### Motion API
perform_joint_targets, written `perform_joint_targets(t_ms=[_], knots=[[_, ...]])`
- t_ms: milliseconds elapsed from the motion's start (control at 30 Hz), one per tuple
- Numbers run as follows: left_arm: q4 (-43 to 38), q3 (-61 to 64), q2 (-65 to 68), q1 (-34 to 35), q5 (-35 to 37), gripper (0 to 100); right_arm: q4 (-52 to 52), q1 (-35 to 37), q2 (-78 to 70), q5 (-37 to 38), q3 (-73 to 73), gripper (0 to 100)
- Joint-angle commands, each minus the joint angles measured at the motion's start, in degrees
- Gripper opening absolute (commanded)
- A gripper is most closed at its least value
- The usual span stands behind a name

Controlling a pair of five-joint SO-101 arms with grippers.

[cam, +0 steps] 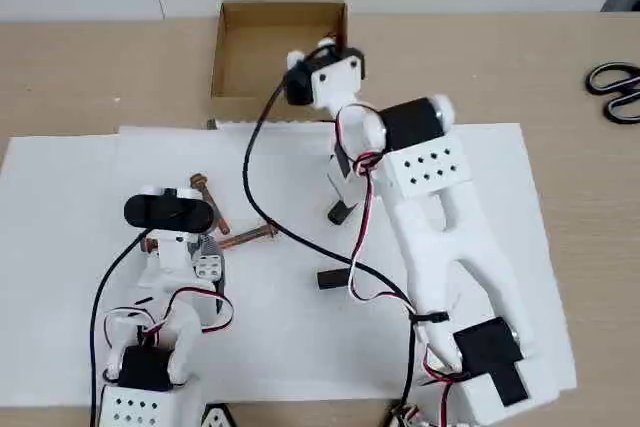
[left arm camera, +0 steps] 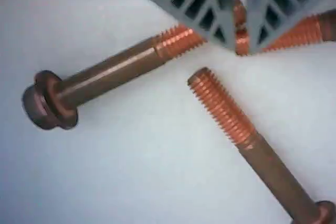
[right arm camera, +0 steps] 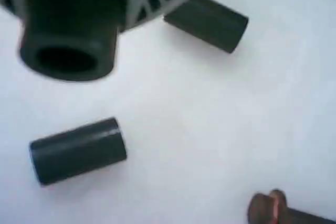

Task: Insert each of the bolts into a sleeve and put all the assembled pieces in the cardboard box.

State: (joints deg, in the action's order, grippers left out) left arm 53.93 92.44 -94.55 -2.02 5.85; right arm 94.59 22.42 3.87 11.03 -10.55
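Found left gripper (left arm camera: 239,45) closed on nothing above the threads of bolts, well short of the cardboard box (cam: 216,47), in line with its left wall. Noted three loose bolts (left arm camera: 100,80) (left arm camera: 252,140) outside the box. Found right gripper (cam: 342,205) clamped on a black sleeve (right arm camera: 68,43), nearer the box. Counted two spare sleeves (right arm camera: 79,150) (right arm camera: 207,22) lying outside it.

Bright, even light from overhead washes the white paper (cam: 80,247) almost to glare. Shadows are faint and soft-edged, hugging the bolts (left arm camera: 105,74) and sleeves (right arm camera: 79,150).
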Motion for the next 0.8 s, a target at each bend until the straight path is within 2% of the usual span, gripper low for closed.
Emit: perform_joint_targets(t_ms=[0, 167, 300, 467, 633, 767], knots=[[-1.4, -0.7, -0.4, 0.0, -0.3, 1, 3.1, -2.2, 3.3, 0.8, -7.6, 0.3], [1.5, -11.7, 0.1, 0.1, -2.8, 1, 4.2, -6.1, 3.4, 0.4, -11.2, 0.3], [7.9, -22.7, 2.9, -0.3, -5.2, 1, 4.4, -8.7, 5.5, 0.4, -11.1, 0.3], [16.5, -38.7, 19.2, 0.0, -5.6, 1, 4.4, -10.4, 7.0, 0.4, -11.0, 0.3], [20.7, -55.1, 41.1, -0.3, -6.4, 1, 4.4, -11.4, 7.2, 0.4, -10.9, 0.3], [24.6, -66.0, 57.2, -0.4, -16.7, 1, 4.4, -11.6, 7.4, 0.4, -7.6, 0.3]])
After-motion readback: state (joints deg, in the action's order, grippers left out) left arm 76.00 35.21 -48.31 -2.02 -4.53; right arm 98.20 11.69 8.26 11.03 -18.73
